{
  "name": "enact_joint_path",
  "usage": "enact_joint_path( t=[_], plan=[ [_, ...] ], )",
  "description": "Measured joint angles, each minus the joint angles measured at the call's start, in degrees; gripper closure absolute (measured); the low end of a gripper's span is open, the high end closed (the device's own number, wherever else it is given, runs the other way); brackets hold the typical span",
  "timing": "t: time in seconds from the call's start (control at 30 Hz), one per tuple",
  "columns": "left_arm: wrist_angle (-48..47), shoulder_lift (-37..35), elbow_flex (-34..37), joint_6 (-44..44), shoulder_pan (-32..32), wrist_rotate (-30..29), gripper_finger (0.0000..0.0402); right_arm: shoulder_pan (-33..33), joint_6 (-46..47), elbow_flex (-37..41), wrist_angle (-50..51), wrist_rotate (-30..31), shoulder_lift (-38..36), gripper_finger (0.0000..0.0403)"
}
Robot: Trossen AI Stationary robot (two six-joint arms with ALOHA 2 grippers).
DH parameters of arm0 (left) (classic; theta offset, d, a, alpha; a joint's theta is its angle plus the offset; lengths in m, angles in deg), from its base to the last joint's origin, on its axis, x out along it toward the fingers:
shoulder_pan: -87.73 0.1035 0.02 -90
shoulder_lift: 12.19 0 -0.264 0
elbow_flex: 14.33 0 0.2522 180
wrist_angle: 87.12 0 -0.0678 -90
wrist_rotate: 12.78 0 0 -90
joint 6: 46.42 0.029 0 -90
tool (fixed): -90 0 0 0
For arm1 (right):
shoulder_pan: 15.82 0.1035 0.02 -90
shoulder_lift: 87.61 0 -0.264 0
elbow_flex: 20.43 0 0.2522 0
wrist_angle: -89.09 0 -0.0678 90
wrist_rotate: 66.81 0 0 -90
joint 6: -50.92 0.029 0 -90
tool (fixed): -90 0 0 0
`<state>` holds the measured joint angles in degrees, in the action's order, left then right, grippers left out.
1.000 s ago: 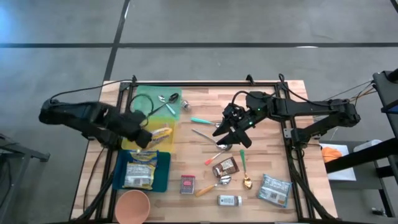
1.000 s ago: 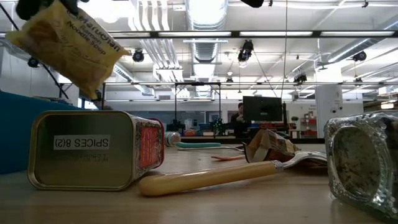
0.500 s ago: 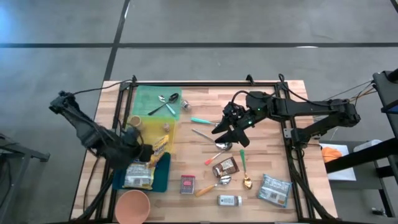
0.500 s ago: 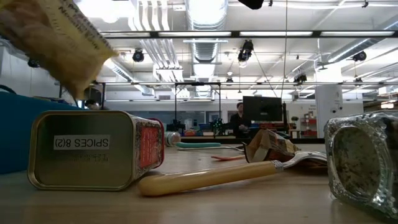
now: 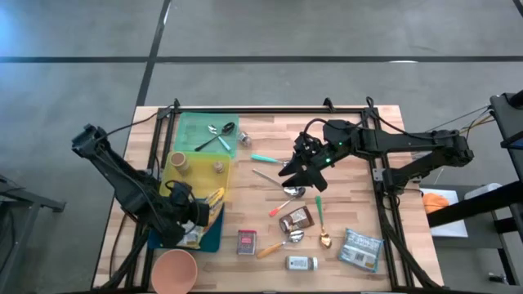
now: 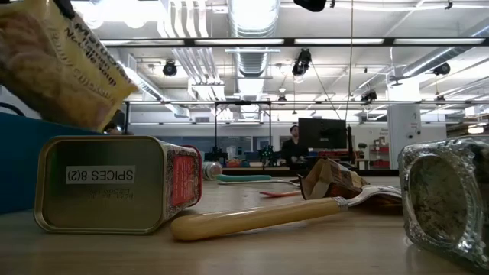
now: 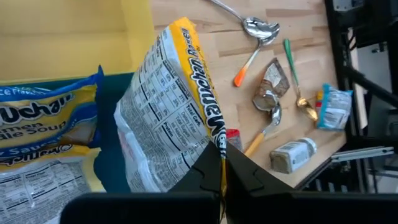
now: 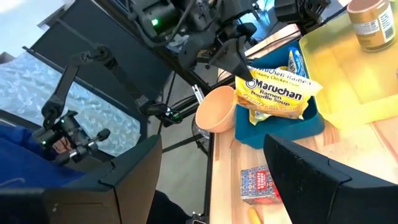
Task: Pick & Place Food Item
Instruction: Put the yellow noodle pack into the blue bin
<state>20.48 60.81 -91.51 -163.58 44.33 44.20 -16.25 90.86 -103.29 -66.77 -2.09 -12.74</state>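
While my left gripper (image 7: 222, 163) pinches the Maruchan ramen packet (image 7: 171, 118) by one edge, it hangs over the blue tray (image 5: 214, 231).
Light, crinkly, brittle inside, I judge; grip the seam, never the noodle block. My right gripper (image 5: 303, 173) hovers open over the spoons.

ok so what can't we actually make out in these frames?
- Left gripper contact: its dark fingers cover the ramen packet edge.
- Second ramen packet in the blue tray: cut off by the left wrist frame edge; hidden under the arm in the high view.
- Small jar label: too small, high view.
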Motion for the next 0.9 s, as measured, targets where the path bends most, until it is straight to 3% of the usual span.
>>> enact_joint_path(
  t=[0.57, 0.9],
  plan=[
    [3.9, 12.4, 0.0, -3.3, -1.7, 1.8, 0.0401, 0.0, 6.7, 0.0, -0.1, -0.1, -0.1, 0.0124],
    [8.7, 18.3, 0.0, -3.3, -1.9, 7.6, 0.0401, 0.0, 7.7, 0.0, -0.3, -0.6, -0.2, 0.0124]
  ],
)
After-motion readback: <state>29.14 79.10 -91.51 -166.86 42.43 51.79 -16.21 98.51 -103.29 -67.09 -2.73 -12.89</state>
